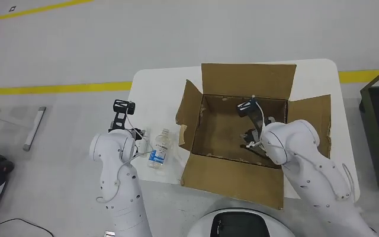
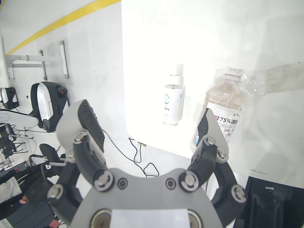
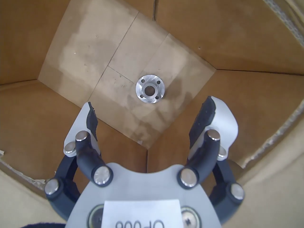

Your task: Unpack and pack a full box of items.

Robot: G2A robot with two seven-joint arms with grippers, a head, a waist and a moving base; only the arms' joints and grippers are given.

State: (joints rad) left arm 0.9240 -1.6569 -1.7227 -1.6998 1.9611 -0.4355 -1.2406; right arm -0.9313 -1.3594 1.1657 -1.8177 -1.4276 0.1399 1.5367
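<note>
An open cardboard box (image 1: 237, 173) stands on the white table (image 1: 155, 83), flaps spread outward. On its floor lies a round metal flange (image 3: 150, 89) with a centre hole. My right gripper (image 3: 149, 104) hangs open inside the box, above the flange and not touching it. Left of the box, a clear bottle (image 1: 159, 148) with a white label lies on the table. A small spray bottle (image 2: 173, 100) lies beside the clear bottle (image 2: 220, 110). My left gripper (image 2: 146, 113) is open near the table's corner, above the two bottles, with nothing between its fingers.
The table's rounded corner (image 2: 129, 129) is close under the left gripper, with a cable (image 2: 140, 157) hanging below it. The box walls (image 3: 213, 24) stand all around the right gripper. A dark object (image 1: 371, 112) stands beyond the table's right side.
</note>
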